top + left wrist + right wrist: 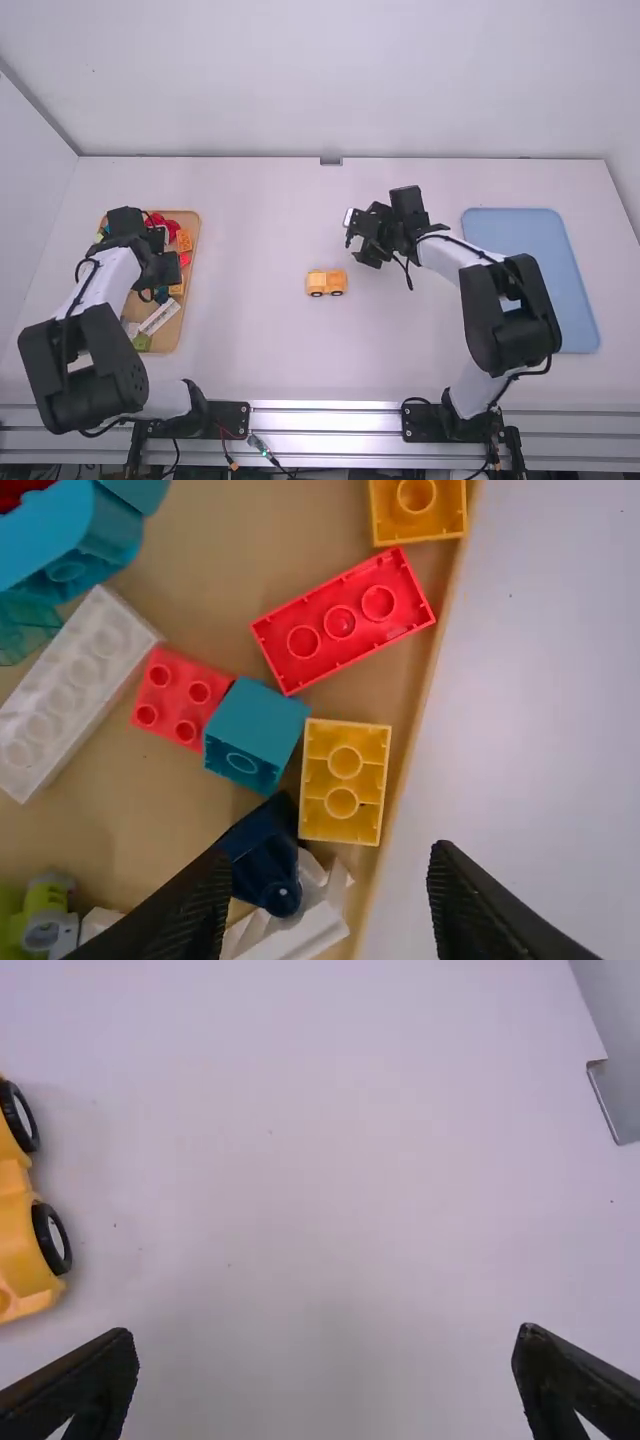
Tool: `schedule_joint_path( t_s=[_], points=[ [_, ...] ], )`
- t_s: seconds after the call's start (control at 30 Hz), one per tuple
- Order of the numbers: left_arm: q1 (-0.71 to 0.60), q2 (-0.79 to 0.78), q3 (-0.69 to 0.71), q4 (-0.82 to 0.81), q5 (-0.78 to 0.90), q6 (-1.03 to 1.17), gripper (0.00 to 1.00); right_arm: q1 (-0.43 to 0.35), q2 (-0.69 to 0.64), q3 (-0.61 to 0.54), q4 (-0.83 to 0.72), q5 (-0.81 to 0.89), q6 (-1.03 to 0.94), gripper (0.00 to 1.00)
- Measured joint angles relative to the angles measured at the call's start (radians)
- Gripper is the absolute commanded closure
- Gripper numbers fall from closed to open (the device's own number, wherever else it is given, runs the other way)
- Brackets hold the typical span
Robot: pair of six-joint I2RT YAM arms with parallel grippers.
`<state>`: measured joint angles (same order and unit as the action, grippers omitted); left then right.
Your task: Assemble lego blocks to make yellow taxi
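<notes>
Wheels (48, 1238) are showing along one side of a yellow-orange block car (318, 283), which is standing on the bare middle of the white table (250, 360). The right gripper (358, 240) is hanging above the table, near the car and a little beyond it to the right, with its two fingers standing wide apart. At the far edge of the table, a grey metal piece (331, 160) is sitting about midway along.

The left gripper (166, 268) is hovering over a tan tray (188, 216) on the left, its fingers partly open. Inside the tray, a yellow block (342, 782) is lying hollow side up beside the rim. A long red block (343, 619) is also showing its hollow underside, slanting near it. A teal block (256, 736) is resting between the yellow one and a small red block (182, 698) whose studs are facing up. A long white block (72, 692) is slanting beside that, and a dark blue piece (262, 852) is lying near the yellow block. Away on the right, a light blue tray (540, 270) is resting on the table.
</notes>
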<state>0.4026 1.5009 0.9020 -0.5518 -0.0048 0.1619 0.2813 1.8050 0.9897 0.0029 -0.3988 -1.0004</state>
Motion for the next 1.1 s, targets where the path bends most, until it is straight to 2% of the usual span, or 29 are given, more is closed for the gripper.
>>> schedule_joint_path(
  t_s=[0.13,0.23,0.3,0.47,0.77,1.1],
  points=[
    [0.000,0.065,0.000,0.017,0.005,0.017,0.50,0.004,0.000,0.000,0.021,-0.007,0.005,0.01],
    [0.000,0.126,0.000,0.043,0.005,0.024,0.59,0.004,0.000,0.000,0.063,-0.010,0.045,0.01],
    [0.000,0.154,0.000,0.045,0.005,0.031,0.58,0.004,0.000,0.000,0.084,-0.011,0.077,0.01],
    [0.000,0.167,-0.006,0.070,0.005,0.038,0.57,-0.002,0.000,0.000,0.090,-0.014,0.131,0.01],
    [0.000,0.167,-0.006,0.106,0.011,0.040,0.69,-0.006,0.000,0.015,0.098,-0.014,0.178,0.01],
    [0.000,0.167,-0.060,0.156,0.009,0.041,0.64,-0.006,0.000,0.057,0.030,-0.014,0.184,0.01]
  ],
)
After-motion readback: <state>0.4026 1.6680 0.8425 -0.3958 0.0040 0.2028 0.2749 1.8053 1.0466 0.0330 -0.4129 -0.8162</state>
